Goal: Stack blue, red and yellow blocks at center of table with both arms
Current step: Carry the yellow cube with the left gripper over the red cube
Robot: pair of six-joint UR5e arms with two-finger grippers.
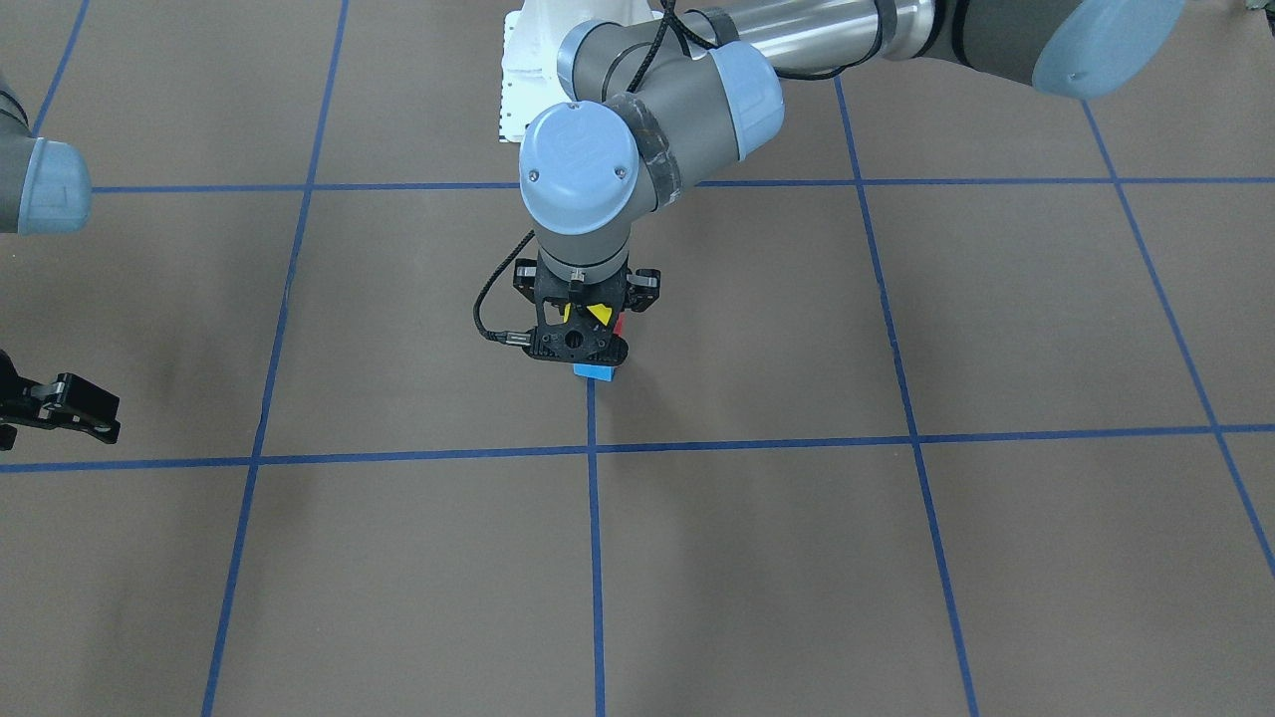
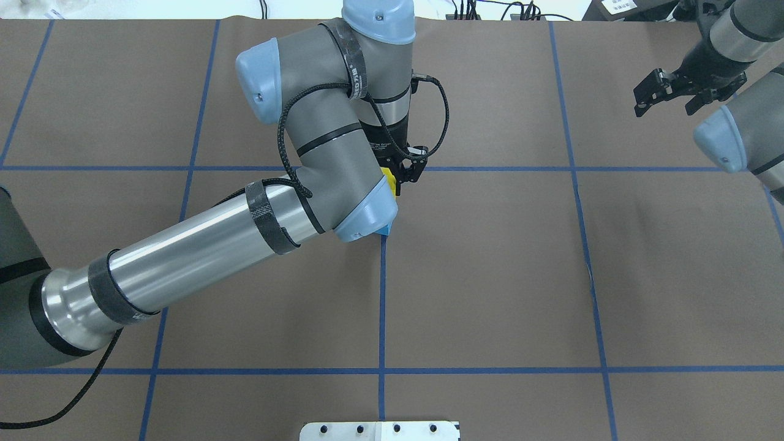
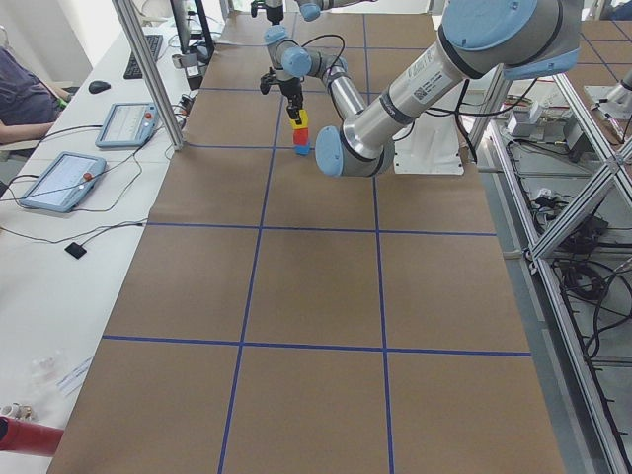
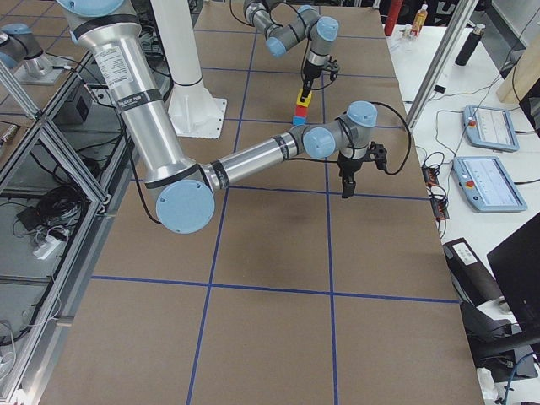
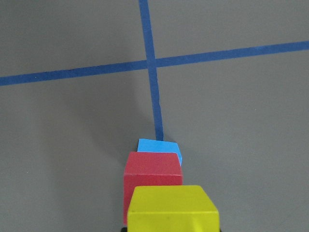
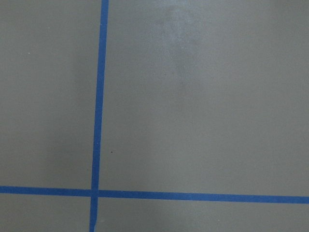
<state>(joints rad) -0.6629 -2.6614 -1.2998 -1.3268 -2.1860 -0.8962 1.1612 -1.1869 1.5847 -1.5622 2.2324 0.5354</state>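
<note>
A stack stands at the table's centre on a blue tape line: blue block (image 1: pixel 595 372) at the bottom, red block (image 5: pixel 152 169) on it, yellow block (image 5: pixel 172 208) just above. The stack also shows in the left side view, with the yellow block (image 3: pixel 295 118) highest. My left gripper (image 1: pixel 588 334) points straight down over the stack and is shut on the yellow block (image 2: pixel 389 180), which is held just above the red one. My right gripper (image 2: pixel 666 109) is open and empty, far off toward the table's right end, above bare paper.
Brown paper with a blue tape grid (image 6: pixel 99 121) covers the table. The white robot base plate (image 2: pixel 380 430) sits at the near edge. Operator tablets (image 4: pixel 488 128) lie on a side desk beyond the table's far edge.
</note>
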